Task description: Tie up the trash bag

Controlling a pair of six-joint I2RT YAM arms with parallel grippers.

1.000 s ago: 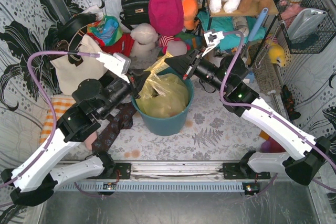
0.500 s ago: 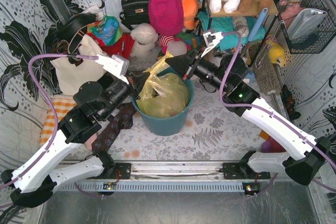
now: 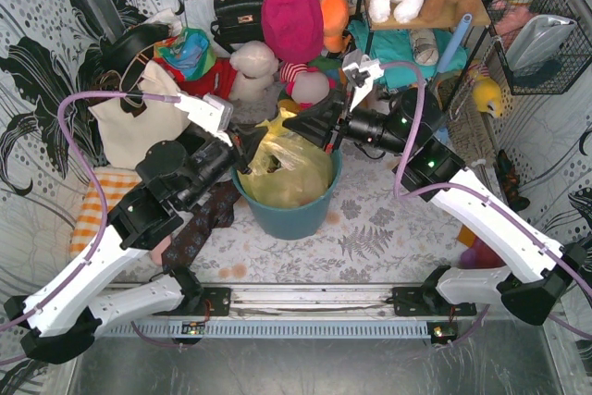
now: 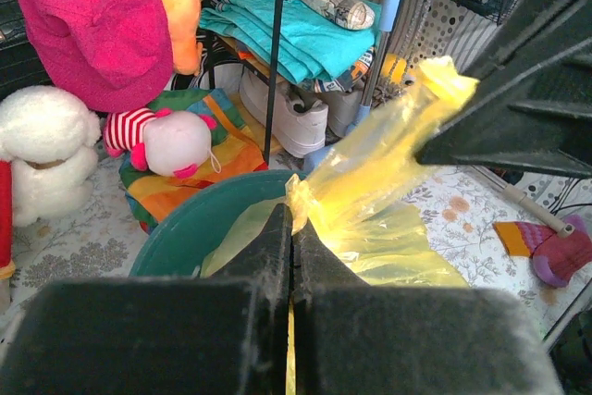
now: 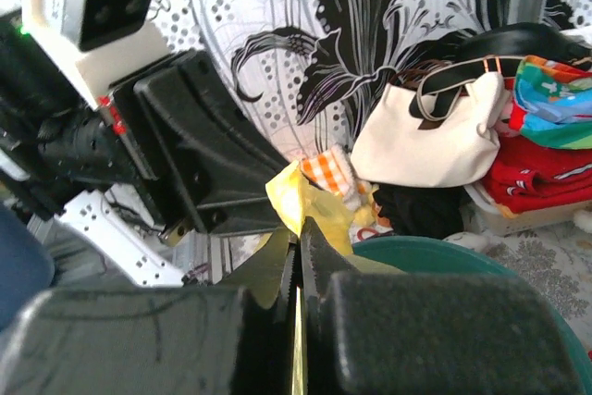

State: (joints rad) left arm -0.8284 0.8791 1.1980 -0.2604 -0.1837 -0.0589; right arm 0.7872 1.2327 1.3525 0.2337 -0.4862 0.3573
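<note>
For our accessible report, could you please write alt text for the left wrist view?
The shut left gripper pinches a stretched flap of the yellow trash bag above the teal bin, while the right gripper clamps its far end. Soft toys sit behind.

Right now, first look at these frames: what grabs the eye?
The yellow-green trash bag sits in a teal bin at the table's centre, with its top pulled up between the two arms. The left gripper and right gripper are both shut on bag plastic, close together above the rim. Behind them, a bright heap of plush toys crowds the back wall.
</note>
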